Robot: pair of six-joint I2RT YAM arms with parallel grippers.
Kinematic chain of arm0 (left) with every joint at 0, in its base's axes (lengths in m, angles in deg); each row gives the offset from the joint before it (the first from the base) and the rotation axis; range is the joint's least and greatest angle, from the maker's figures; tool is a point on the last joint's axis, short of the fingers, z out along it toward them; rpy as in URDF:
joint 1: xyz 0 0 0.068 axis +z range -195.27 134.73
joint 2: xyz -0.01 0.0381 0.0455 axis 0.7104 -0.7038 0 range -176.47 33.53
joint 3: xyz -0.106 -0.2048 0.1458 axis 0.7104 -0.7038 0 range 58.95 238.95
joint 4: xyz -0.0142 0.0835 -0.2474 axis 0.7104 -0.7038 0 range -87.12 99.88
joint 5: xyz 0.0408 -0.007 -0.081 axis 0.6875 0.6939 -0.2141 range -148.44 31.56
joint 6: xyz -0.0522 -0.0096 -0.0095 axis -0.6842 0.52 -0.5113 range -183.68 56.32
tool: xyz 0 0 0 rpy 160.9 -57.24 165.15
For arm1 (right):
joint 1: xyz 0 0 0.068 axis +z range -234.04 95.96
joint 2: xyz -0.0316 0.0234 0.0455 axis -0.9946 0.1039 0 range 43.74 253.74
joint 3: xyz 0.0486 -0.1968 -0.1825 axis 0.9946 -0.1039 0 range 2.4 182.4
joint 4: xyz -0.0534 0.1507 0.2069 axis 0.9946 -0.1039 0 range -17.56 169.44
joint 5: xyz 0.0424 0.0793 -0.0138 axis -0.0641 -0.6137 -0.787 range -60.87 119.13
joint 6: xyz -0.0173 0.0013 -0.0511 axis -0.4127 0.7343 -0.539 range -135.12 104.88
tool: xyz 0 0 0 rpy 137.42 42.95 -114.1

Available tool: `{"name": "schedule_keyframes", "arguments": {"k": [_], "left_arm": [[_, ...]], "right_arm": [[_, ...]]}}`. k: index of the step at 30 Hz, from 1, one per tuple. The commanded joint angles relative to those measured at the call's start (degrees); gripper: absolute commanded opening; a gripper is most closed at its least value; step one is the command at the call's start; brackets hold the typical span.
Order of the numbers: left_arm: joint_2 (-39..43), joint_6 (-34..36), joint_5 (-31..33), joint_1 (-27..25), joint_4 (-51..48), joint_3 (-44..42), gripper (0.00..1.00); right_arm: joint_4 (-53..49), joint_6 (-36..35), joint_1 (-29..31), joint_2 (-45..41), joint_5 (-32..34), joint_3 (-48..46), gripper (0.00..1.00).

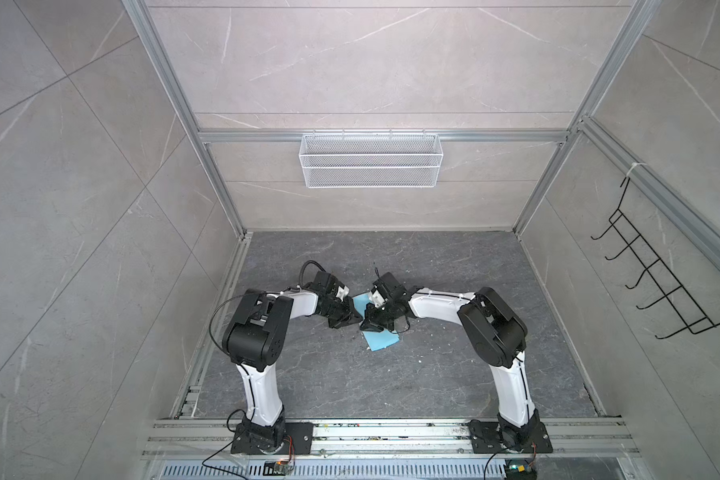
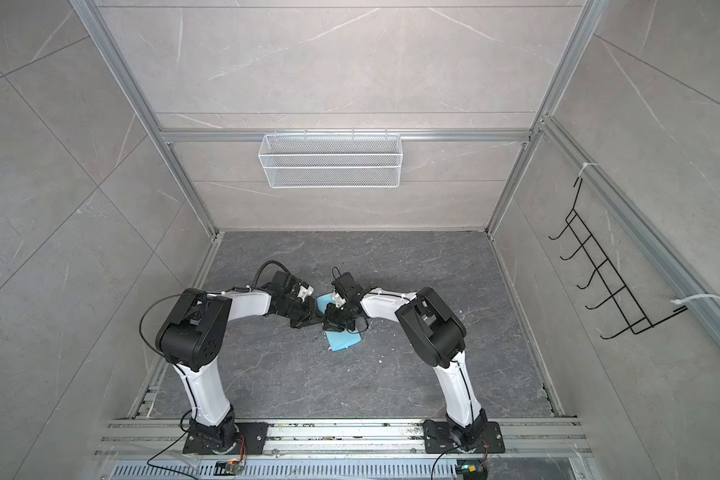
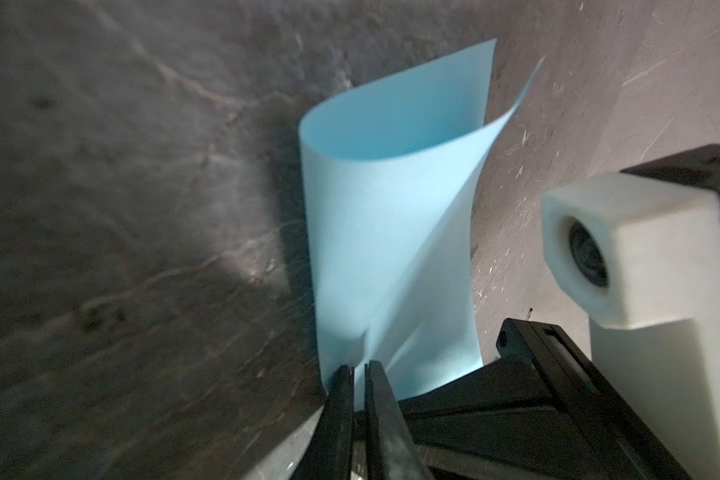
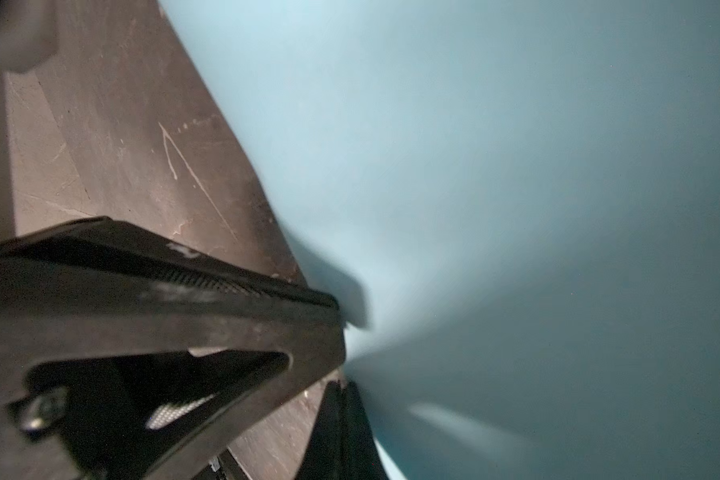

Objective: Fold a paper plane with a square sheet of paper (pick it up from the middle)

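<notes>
Left tool (image 3: 359, 368) and right tool (image 4: 345, 390) each pinch the paper (image 3: 375, 232) near its middle above the bench (image 1: 433, 374); it curls, likely readying the centre fold.

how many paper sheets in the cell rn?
1: a blue sheet at the middle of the table, curled, pinched by the left hand and right hand. Another could hide behind it.

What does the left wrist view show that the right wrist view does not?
Only the left wrist view: the curled far edge of the square sheet of paper, its near edge caught in the left gripper, and the right arm's white camera housing. Only the right wrist view: the paper puckering where the right gripper pinches it, close and blurred. Both: the paper, parts of both grippers, the dark table.
</notes>
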State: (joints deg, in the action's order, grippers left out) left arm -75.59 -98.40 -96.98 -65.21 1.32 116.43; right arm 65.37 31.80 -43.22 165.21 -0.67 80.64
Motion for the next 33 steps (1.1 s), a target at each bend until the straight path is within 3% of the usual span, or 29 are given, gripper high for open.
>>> {"name": "schedule_keyframes", "arguments": {"k": [1, 23, 30, 33], "left_arm": [[-1.4, 0.9, 2.4, -0.2, -0.9, -0.1, 0.13], [-2.2, 2.1, 4.0, -0.1, -1.7, -0.8, 0.12], [-1.5, 2.2, 3.8, -0.2, -1.9, -0.7, 0.12], [-0.5, 2.2, 3.1, -0.2, -2.1, -0.1, 0.12]], "right_arm": [[-5.2, -1.2, 0.4, 0.2, 0.1, -1.2, 0.05], [-7.3, -3.7, 2.9, -8.1, -2.6, -12.7, 0.06], [-8.0, -5.1, 3.0, -13.3, -0.7, -16.1, 0.06], [-3.8, -6.7, 3.0, -17.2, -0.7, -15.9, 0.07]]}}
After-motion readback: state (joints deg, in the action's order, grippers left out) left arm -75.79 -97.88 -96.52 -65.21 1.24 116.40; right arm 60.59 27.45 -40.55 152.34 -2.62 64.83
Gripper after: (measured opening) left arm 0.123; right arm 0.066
